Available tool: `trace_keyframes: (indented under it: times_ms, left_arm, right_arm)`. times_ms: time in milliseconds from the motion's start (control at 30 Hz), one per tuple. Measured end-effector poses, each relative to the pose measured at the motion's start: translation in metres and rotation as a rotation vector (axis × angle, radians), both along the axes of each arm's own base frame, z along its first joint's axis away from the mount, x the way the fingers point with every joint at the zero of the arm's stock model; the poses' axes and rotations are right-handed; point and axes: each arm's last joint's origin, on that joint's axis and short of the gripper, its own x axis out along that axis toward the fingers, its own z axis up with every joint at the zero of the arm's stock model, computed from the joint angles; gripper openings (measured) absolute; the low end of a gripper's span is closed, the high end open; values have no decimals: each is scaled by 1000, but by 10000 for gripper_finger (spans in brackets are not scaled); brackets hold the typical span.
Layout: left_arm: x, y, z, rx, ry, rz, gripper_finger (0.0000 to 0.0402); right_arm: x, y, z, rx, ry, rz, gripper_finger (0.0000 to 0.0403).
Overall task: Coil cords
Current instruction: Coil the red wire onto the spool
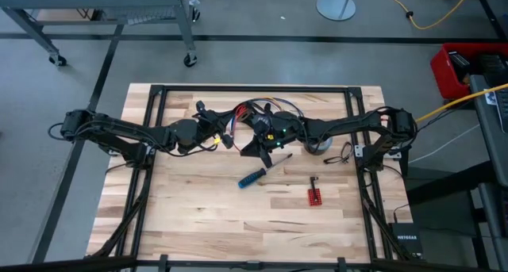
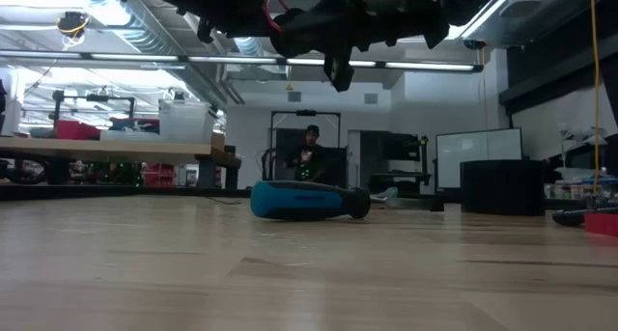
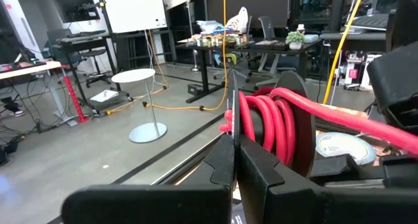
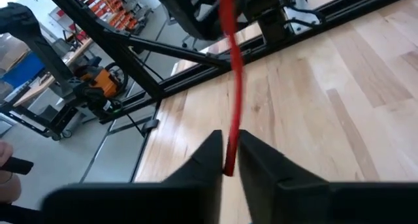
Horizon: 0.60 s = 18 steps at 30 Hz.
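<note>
A red cord is wound in several turns on a black spool, held above the middle of the table. My left gripper is shut on the spool. One strand of the red cord runs from the spool to my right gripper, which is shut on it. In the high view the two grippers meet over the table's far middle, left gripper and right gripper, with red cord between them. A thin dark cord lies on the table by the right arm. My left gripper pinches the thin near flange of the spool at its rim, between its two fingers, coming in level. The spool stands on edge, lifted clear of the table, with the red turns beside the fingers. My right gripper pinches a single strand of the red cord between its two fingertips. The fingers slant slightly down and lie across the strand, which runs fairly straight up to the spool, clear of the table.
A blue-handled screwdriver lies on the wood just near of the grippers, seen also in the low view as the blue handle. A small red part lies nearer right. A grey roll sits under the right arm. Black frame rails border the table.
</note>
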Motion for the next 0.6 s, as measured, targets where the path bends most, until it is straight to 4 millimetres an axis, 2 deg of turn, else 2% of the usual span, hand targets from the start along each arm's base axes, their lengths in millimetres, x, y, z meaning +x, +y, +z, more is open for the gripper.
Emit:
trace_keyframes:
  times_ms: [67,133,267,367,600]
  left_arm:
    - [0,0,0,0,0,0,0]
    - [0,0,0,1,1,0,0]
    - [0,0,0,3,3,0,0]
    - [0,0,0,3,4,-1,0]
    - [0,0,0,-10,-7,-3,0]
  right_arm:
    - [0,0,0,0,1,0,20]
    - [0,0,0,2,2,6,11]
    - [-2,1,-4,14,47,26,22]
    - [-4,1,-10,13,115,25,11]
    - [-9,-8,-21,-80,219,-66,13]
